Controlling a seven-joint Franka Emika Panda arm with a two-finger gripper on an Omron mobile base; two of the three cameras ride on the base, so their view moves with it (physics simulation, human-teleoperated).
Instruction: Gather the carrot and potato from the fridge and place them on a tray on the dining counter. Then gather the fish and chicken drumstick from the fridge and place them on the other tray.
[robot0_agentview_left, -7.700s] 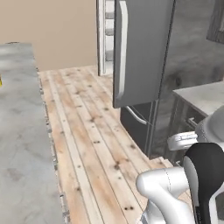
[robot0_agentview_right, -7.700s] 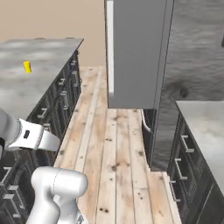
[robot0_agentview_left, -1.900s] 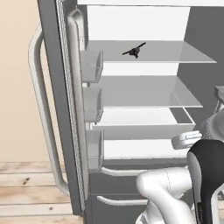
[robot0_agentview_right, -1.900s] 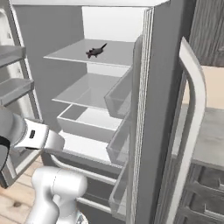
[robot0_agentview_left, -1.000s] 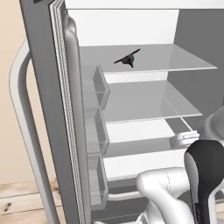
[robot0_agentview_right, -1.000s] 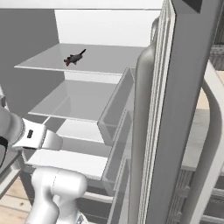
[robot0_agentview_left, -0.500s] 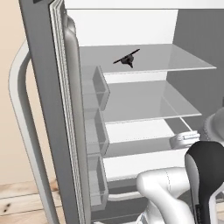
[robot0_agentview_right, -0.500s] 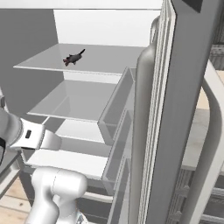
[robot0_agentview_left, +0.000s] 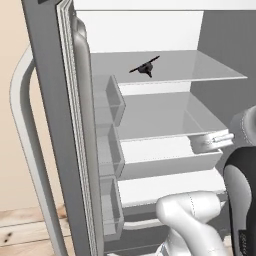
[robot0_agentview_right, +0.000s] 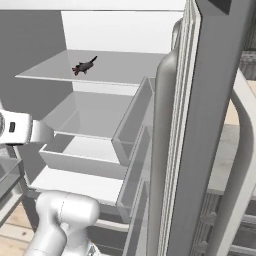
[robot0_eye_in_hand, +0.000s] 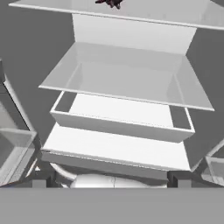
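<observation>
Gripper (robot0_eye_in_hand: 108, 181): jaws spread wide and holding nothing; in the hand view the two dark finger tips (robot0_eye_in_hand: 43, 178) stand far apart at the bottom, aimed into the fridge from just outside it.

Drawer (robot0_eye_in_hand: 118, 127): nearest part of the open fridge interior, an open white bin pulled forward under the glass shelves; what shows of it looks bare, though its front corners are hidden.

Middle shelf (robot0_agentview_left: 165, 117): clear glass above the drawer, nothing visible on it.

Door bins (robot0_agentview_left: 107, 145): stacked on the open left door; their contents cannot be made out.

Fish (robot0_agentview_left: 145, 67): the one task item that can be picked out, a small dark shape on the top shelf (robot0_agentview_right: 107, 67), towards the back and left of centre, well above and beyond the hand.

Carrot, potato, drumstick: not to be found on the shelves shown.

Step in hand: judged as the approach to a first pick inside the fridge.

Doing it well: lift the hand over the top shelf's front edge before reaching in, keep the jaws wide, come down across the narrow body, not the tail, and keep clear of the door bins.
</observation>
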